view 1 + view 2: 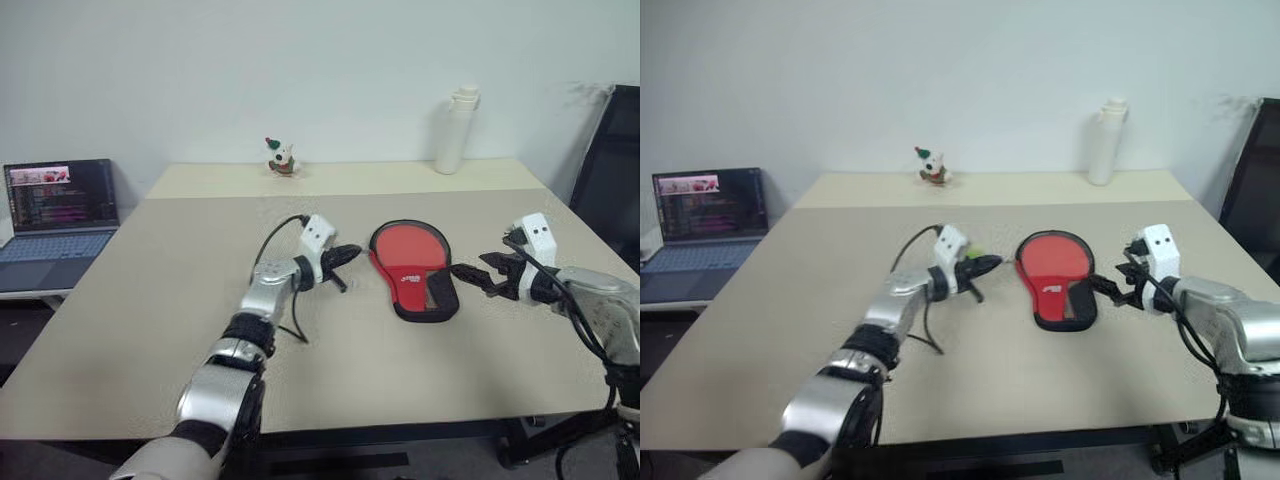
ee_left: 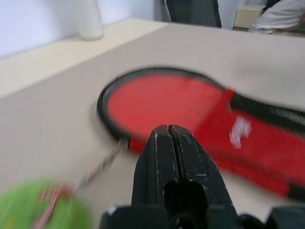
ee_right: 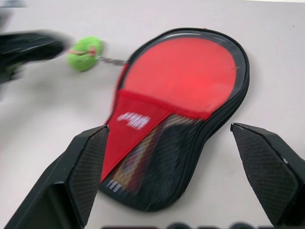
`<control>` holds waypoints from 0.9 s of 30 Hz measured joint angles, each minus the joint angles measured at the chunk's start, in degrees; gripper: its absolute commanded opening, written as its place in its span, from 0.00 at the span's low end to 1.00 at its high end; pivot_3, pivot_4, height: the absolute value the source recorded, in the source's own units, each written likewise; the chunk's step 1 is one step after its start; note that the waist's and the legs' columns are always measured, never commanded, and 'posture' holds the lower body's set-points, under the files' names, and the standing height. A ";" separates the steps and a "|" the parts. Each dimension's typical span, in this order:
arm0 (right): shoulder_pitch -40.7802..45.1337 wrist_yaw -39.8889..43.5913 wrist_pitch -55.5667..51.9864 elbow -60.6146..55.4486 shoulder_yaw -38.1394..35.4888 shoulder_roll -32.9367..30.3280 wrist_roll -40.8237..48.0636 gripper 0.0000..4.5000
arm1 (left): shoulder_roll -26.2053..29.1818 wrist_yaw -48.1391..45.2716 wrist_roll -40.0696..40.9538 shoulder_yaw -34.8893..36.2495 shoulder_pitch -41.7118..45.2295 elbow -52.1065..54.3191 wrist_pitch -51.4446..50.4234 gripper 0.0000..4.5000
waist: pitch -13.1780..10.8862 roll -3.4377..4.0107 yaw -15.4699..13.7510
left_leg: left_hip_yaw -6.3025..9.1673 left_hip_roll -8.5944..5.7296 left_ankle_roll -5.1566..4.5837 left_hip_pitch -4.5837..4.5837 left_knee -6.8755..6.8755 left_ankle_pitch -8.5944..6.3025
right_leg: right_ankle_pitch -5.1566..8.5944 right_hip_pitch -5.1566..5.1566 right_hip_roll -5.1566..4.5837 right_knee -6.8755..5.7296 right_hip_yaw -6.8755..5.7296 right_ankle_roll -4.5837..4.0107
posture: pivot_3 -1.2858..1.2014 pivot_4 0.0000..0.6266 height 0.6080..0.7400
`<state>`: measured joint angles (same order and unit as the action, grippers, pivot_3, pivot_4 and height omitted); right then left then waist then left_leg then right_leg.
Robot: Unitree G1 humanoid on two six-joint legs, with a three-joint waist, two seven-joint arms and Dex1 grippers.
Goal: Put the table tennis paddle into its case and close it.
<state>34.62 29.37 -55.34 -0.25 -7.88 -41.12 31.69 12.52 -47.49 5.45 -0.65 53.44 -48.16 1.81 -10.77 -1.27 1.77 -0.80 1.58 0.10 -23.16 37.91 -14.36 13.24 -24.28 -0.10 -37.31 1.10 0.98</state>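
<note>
You can read no lettering anywhere here. The paddle-shaped red and black soft fabric case [image 3: 178, 119] carries a white logo [image 3: 132, 119] on its red panel, too blurred to spell out. The open grey laptop [image 1: 58, 215] at the side shows coloured lines of text on a dark screen, too small for you to make out.

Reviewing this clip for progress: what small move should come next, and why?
Probably bring the open right gripper down to steady the narrow end of the case, whose round end lies on the table beside the shut left gripper and the green zipper charm.
</note>
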 measured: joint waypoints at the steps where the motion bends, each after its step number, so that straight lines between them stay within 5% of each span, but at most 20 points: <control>1: 1.38 0.66 1.45 3.15 1.05 0.46 -1.45 1.00 | 1.10 -0.40 0.43 0.08 -2.35 3.78 -2.08 0.01 | 0.00 0.01 -0.09 | 0.01 0.03 0.00 -0.03 0.00 0.00 | -0.04 0.00 -0.02 0.00 -0.01 -0.07 | 0.52 0.24 1.00; 11: 11.84 4.04 13.34 33.06 7.40 6.22 -13.01 1.00 | 8.23 1.90 5.27 1.68 -19.45 37.99 -19.80 0.01 | 0.00 0.01 -0.59 | 0.05 -0.06 0.01 -0.14 0.06 0.00 | -0.12 0.03 -0.41 0.12 -0.02 0.01 | 0.52 0.24 1.00; 20: 13.89 8.59 16.48 39.38 9.24 9.62 -17.28 1.00 | 12.20 3.15 7.99 2.71 -23.73 46.62 -24.45 0.01 | 0.01 0.02 -0.09 | 0.03 0.02 0.01 0.19 0.06 0.01 | -0.12 0.22 -0.29 -0.06 0.03 0.01 | 0.52 0.24 1.00; 23: 14.25 9.11 17.44 40.18 9.27 10.78 -18.53 0.88 | 12.74 3.34 8.12 2.71 -24.00 46.84 -25.01 0.00 | 0.02 0.02 0.12 | -0.01 0.03 0.01 0.27 0.07 0.01 | -0.12 0.20 -0.26 -0.22 0.10 0.00 | 0.52 0.24 1.00; 27: 15.14 9.37 18.64 41.91 9.39 12.90 -19.99 0.59 | 13.01 3.65 8.16 2.71 -24.11 46.86 -25.08 0.00 | 0.04 -0.01 0.30 | -0.09 0.05 0.02 0.43 0.08 0.01 | -0.11 0.20 -0.17 -0.43 0.21 -0.01 | 0.52 0.24 1.00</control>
<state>49.76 38.74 -36.70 41.66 1.51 -28.22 11.70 25.53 -43.84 13.62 2.06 29.33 -1.29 -23.27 -10.74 -1.27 2.08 -0.90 1.62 0.12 -22.73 37.99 -14.35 13.13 -24.07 -0.27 -37.74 1.31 0.98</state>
